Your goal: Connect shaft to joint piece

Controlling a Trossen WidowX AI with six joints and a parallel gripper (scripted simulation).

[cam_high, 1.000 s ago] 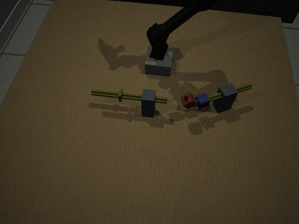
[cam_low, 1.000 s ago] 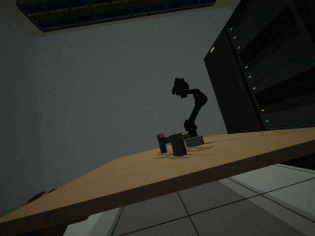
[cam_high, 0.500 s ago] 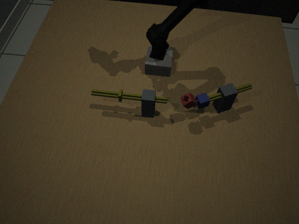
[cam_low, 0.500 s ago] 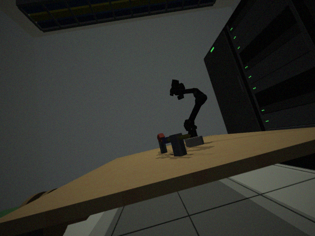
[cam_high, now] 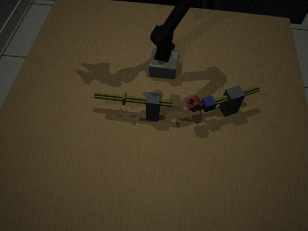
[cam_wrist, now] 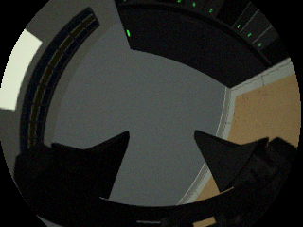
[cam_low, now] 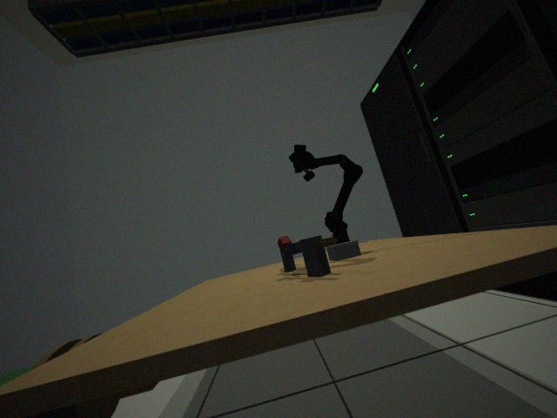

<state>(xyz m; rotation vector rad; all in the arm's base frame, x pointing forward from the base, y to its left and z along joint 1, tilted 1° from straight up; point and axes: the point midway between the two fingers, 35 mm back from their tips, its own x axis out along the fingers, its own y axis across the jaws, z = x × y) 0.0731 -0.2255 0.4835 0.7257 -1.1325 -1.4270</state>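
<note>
The red joint piece (cam_high: 196, 105) (cam_low: 284, 241) is hinged to a blue piece (cam_high: 208, 103) (cam_low: 295, 246) on the end of the first yellow shaft (cam_high: 251, 90), held in the right grey block (cam_high: 230, 104) (cam_low: 316, 259). Its cross-shaped opening faces up and left in the top view, tilted off the second shaft's line. The second yellow shaft (cam_high: 109, 96) with a collar (cam_high: 123, 98) runs through the left grey block (cam_high: 152, 109). Its right end is apart from the joint piece. My gripper (cam_wrist: 162, 134) is open and empty, far from these parts; it also shows small and high above the table in the exterior view.
The arm's grey base (cam_high: 162, 71) (cam_low: 344, 250) stands behind the two blocks. The wooden table (cam_high: 149, 173) (cam_low: 216, 310) carries everything. The arm casts shadows around the blocks. A dark cabinet (cam_low: 386, 135) (cam_wrist: 180, 47) with green lights stands beyond the table.
</note>
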